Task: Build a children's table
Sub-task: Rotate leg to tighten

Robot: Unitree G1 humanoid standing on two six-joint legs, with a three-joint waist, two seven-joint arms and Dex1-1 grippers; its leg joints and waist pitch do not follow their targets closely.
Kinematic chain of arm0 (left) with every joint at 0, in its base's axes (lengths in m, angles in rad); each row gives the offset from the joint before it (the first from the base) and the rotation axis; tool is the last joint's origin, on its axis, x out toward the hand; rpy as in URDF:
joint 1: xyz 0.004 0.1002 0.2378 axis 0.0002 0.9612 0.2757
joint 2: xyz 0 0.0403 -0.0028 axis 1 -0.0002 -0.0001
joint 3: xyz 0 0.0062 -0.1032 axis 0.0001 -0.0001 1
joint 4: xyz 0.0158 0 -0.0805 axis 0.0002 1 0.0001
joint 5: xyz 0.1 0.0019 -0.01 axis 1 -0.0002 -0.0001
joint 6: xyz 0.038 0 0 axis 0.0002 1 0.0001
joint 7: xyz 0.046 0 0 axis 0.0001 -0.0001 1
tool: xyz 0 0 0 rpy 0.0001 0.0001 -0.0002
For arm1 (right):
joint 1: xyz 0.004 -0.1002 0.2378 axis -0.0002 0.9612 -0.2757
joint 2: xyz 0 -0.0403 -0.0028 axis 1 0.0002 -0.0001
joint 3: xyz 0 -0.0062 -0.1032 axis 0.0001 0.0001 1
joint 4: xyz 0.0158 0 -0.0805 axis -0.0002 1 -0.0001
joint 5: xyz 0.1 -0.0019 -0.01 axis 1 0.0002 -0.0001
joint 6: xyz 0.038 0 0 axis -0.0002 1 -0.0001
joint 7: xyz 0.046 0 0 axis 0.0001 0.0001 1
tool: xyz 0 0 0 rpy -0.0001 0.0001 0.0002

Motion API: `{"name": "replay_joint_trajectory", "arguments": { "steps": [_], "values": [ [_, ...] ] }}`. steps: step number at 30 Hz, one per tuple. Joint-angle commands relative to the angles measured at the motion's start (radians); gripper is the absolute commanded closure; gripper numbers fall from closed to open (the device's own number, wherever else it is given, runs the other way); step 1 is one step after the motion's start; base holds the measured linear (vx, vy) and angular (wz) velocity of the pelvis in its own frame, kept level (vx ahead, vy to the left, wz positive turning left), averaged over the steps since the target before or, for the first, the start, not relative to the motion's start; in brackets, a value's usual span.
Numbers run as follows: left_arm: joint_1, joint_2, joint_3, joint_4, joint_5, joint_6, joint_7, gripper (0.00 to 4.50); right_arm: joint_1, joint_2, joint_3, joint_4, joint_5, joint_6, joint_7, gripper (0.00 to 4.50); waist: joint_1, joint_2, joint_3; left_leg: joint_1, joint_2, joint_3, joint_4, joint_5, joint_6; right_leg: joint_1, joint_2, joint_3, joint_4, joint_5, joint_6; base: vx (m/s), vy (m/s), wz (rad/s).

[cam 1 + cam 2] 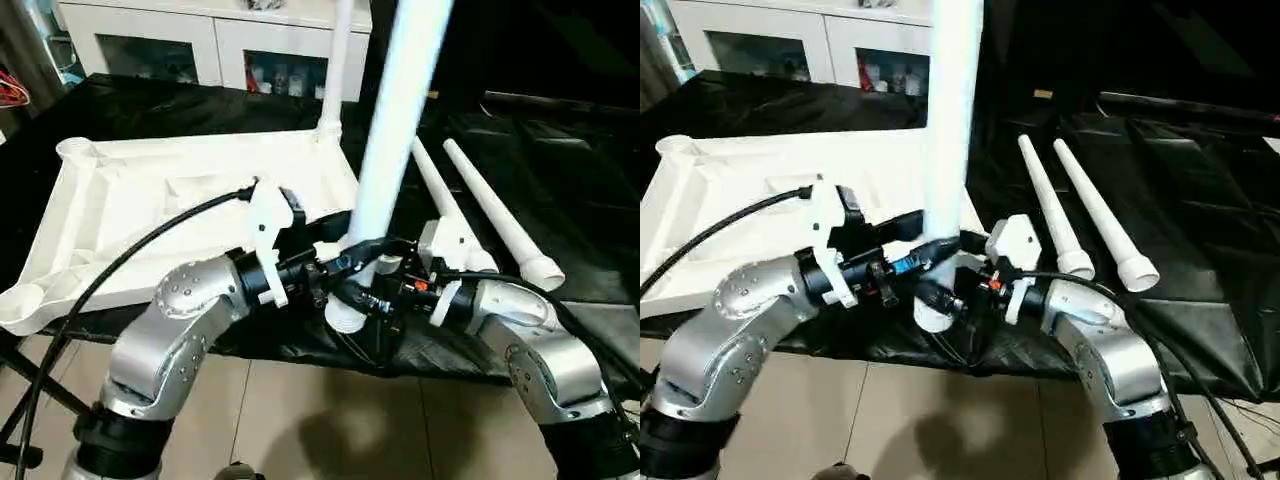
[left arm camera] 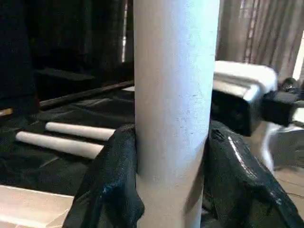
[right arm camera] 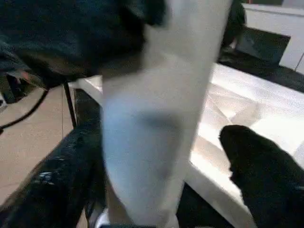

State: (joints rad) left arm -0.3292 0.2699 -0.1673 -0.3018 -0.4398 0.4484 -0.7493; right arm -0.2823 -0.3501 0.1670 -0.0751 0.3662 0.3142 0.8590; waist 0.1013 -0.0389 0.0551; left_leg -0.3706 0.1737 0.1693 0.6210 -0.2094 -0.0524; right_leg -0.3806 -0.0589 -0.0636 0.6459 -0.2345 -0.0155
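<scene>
Left gripper (image 1: 345,262) clamps an upright table leg (image 1: 395,120); right gripper (image 3: 156,190) spread open around it; next, seat it in a tabletop (image 1: 150,200) socket

An upright leg (image 1: 385,180) is standing between the left tool (image 1: 345,262) and right tool (image 1: 392,290), blocking the gap between them. Two loose legs (image 1: 500,215) are lying just right, the tabletop (image 1: 150,200) is crowding the left, and bare black desk (image 1: 580,170) is lying open far right.
</scene>
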Motion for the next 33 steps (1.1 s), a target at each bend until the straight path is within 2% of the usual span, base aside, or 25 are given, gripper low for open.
{"name": "replay_joint_trajectory", "arguments": {
  "steps": [1,4,6,9,16,19,20,21,22,24,26,33],
  "values": [
    [-0.023,0.005,-0.013,-0.025,-0.022,0.016,-0.013,2.65,-0.005,-0.013,0.011,0.01,-0.02,0.012,0.008,0.49,0.002,0.004,-0.054,0.01,0.061,-0.02,-0.084,-0.092,0.012,0.045,-0.091,0.062,-0.077,-0.044,-0.196,0.0,0.0,0.0],
    [-0.025,0.008,-0.014,-0.031,-0.036,0.03,-0.018,2.65,-0.003,-0.016,0.018,0.014,-0.024,0.012,0.015,0.86,0.002,0.004,-0.055,0.011,0.062,-0.022,-0.084,-0.098,0.005,0.046,-0.09,0.062,-0.077,-0.05,-0.191,0.0,0.0,0.0],
    [-0.026,0.016,-0.018,-0.036,-0.042,0.038,-0.025,2.65,-0.003,-0.012,0.015,0.014,-0.019,0.014,0.016,0.92,0.002,0.006,-0.056,0.011,0.063,-0.022,-0.084,-0.093,0.006,0.046,-0.09,0.061,-0.075,-0.035,-0.193,0.0,0.0,0.0],
    [-0.026,0.023,-0.027,-0.037,-0.035,0.039,-0.036,2.65,-0.005,-0.014,0.018,0.011,-0.003,0.021,0.026,1.28,0.001,0.005,-0.058,0.009,0.062,-0.022,-0.083,-0.074,0.014,0.048,-0.089,0.061,-0.071,0.005,-0.2,0.0,0.0,0.0],
    [-0.031,0.024,-0.026,-0.032,-0.04,0.043,-0.035,2.65,0.007,-0.015,0.026,-0.004,0.006,0.036,0.042,1.73,0.002,0.006,-0.057,0.01,0.062,-0.021,-0.082,-0.077,0.015,0.048,-0.09,0.061,-0.072,0.005,-0.207,0.0,0.0,0.0],
    [-0.031,0.02,-0.024,-0.026,-0.032,0.031,-0.022,2.65,0.014,-0.012,0.028,-0.01,0.01,0.039,0.042,2.07,0.002,0.006,-0.057,0.011,0.062,-0.022,-0.083,-0.087,0.01,0.048,-0.089,0.061,-0.073,-0.008,-0.205,0.0,0.0,0.0],
    [-0.032,0.02,-0.023,-0.025,-0.032,0.032,-0.022,2.3,0.014,-0.012,0.028,-0.009,0.01,0.039,0.042,2.16,0.002,0.006,-0.057,0.011,0.062,-0.022,-0.083,-0.09,0.009,0.048,-0.09,0.061,-0.074,-0.012,-0.205,0.0,0.0,0.0],
    [-0.034,0.012,-0.015,-0.017,-0.036,0.036,-0.013,2.09,0.015,-0.009,0.026,-0.009,0.011,0.038,0.041,2.2,0.002,0.009,-0.057,0.01,0.063,-0.022,-0.083,-0.089,0.008,0.049,-0.09,0.061,-0.073,-0.01,-0.204,0.0,0.0,0.0],
    [-0.036,0.008,-0.01,-0.012,-0.038,0.039,-0.008,1.92,0.016,-0.008,0.026,-0.009,0.011,0.038,0.04,2.38,0.002,0.008,-0.057,0.011,0.063,-0.022,-0.083,-0.09,0.006,0.048,-0.09,0.061,-0.073,-0.007,-0.206,0.0,0.0,0.0],
    [-0.04,0.001,0.0,-0.005,-0.047,0.047,-0.003,1.85,0.02,-0.006,0.023,-0.013,0.013,0.041,0.039,2.47,0.001,0.007,-0.057,0.01,0.062,-0.022,-0.083,-0.091,0.006,0.049,-0.089,0.061,-0.073,-0.005,-0.206,0.0,0.0,0.0],
    [-0.043,0.0,0.003,-0.001,-0.039,0.039,0.001,1.52,0.025,-0.002,0.022,-0.017,0.016,0.043,0.036,2.59,0.002,0.008,-0.057,0.011,0.062,-0.022,-0.083,-0.088,0.007,0.048,-0.089,0.061,-0.074,-0.002,-0.205,0.0,0.0,0.0],
    [-0.036,-0.003,0.003,0.008,0.002,0.009,0.033,1.18,0.039,0.02,0.018,-0.022,0.016,0.033,0.001,2.64,0.003,0.01,-0.059,0.01,0.063,-0.023,-0.082,-0.082,0.007,0.049,-0.089,0.061,-0.071,0.025,-0.21,0.0,0.0,0.0]
  ]
}}
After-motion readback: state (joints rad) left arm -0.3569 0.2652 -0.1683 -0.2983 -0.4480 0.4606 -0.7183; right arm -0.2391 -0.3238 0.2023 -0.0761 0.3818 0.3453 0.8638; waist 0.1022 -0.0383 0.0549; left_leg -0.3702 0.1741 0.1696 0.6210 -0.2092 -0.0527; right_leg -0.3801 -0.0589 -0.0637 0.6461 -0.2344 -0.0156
